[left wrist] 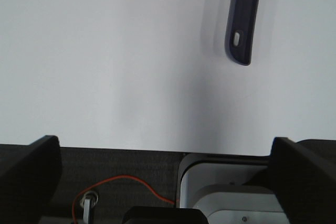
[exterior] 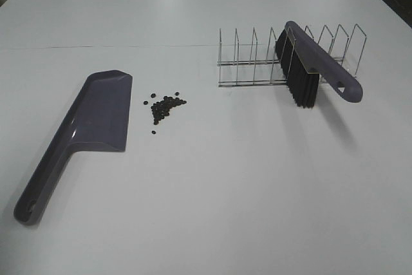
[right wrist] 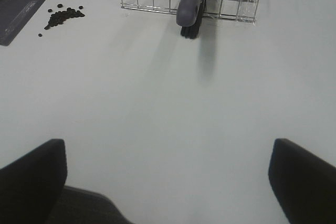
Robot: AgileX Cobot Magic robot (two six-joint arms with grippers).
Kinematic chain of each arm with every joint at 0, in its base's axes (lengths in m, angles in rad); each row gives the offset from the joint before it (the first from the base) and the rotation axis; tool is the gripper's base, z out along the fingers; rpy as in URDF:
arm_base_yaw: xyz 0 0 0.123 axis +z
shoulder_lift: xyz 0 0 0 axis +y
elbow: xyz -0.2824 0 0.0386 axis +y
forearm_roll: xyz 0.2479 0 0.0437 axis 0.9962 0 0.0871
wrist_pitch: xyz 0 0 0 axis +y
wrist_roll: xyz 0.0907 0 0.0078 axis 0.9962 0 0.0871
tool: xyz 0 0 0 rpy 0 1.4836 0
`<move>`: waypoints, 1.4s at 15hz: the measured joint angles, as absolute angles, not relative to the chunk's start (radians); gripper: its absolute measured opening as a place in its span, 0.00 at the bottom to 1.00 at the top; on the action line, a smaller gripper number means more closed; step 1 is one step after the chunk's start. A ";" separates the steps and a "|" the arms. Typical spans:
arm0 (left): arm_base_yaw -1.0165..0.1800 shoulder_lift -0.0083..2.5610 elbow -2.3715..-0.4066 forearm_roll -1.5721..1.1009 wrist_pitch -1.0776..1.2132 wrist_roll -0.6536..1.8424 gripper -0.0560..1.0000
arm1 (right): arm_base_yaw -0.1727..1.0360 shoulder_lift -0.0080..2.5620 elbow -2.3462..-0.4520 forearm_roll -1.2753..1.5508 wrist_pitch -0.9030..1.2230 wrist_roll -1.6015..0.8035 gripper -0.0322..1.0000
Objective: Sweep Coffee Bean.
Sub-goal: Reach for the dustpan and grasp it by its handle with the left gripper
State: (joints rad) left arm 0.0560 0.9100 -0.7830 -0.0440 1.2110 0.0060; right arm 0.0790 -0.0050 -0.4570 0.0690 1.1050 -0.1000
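The coming move, as I judge it, turns on the dustpan, because the left gripper is moving to take it by the handle. In the exterior high view the brush rests tilted in the wire rack (exterior: 254, 49) in the upper right of the frame, with the black bristles downward. Its long axis runs from the upper middle toward the right edge, and the handle end with its hanging hole points to the lower right. This is the side of the right arm, so I take that arm as the nearer one.

In the right wrist view the right gripper (right wrist: 168, 153) stands wide open with nothing between its fingers (right wrist: 31, 177). The brush lies ahead of it, well apart, handle end toward the camera.

The left gripper (left wrist: 163, 148) is also wide open and empty. The handle end of the dustpan (left wrist: 241, 24) lies ahead of it, a little to one side. In the exterior view this dustpan lies flat at the left, its long axis running from lower left to upper middle.

The coffee beans (exterior: 164, 104) are on the white table (exterior: 225, 210), left of the centre of the frame, just beside the right edge of the dustpan and well apart from the rack. They are tiny, dark brown-black and oval, gathered in one loose patch with a few strays around it.
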 joint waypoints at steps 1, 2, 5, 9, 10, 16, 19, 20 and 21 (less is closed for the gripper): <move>0.055 1.000 -0.812 -0.041 1.194 0.006 0.98 | 0.079 -0.005 -0.457 0.069 1.105 -0.100 0.96; 0.038 1.094 -0.833 -0.030 1.166 0.006 0.98 | 0.079 -0.005 -0.457 0.069 1.105 -0.100 0.96; -0.042 1.287 -0.882 0.000 1.091 -0.030 0.98 | 0.079 -0.005 -0.457 0.069 1.105 -0.100 0.96; -0.121 1.525 -0.988 0.000 0.921 -0.092 0.98 | 0.079 -0.005 -0.457 0.069 1.105 -0.100 0.96; -0.136 1.579 -1.009 -0.021 0.904 -0.093 0.98 | 0.079 -0.005 -0.457 0.069 1.105 -0.100 0.96; -0.196 1.836 -1.095 -0.069 0.820 -0.102 0.98 | 0.079 -0.005 -0.457 0.069 1.105 -0.100 0.96; -0.203 1.931 -1.117 -0.090 0.767 -0.107 0.96 | 0.079 -0.005 -0.457 0.069 1.105 -0.100 0.96; -0.206 1.950 -1.118 -0.094 0.747 -0.100 0.96 | 0.079 -0.005 -0.457 0.069 1.105 -0.100 0.96; -0.214 1.966 -1.119 -0.095 0.730 -0.096 0.96 | 0.079 -0.005 -0.457 0.069 1.105 -0.100 0.96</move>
State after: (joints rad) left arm -0.2140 1.9660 -1.1190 -0.0950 0.7300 -0.0960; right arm 0.0790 -0.0050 -0.4570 0.0690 1.1050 -0.1000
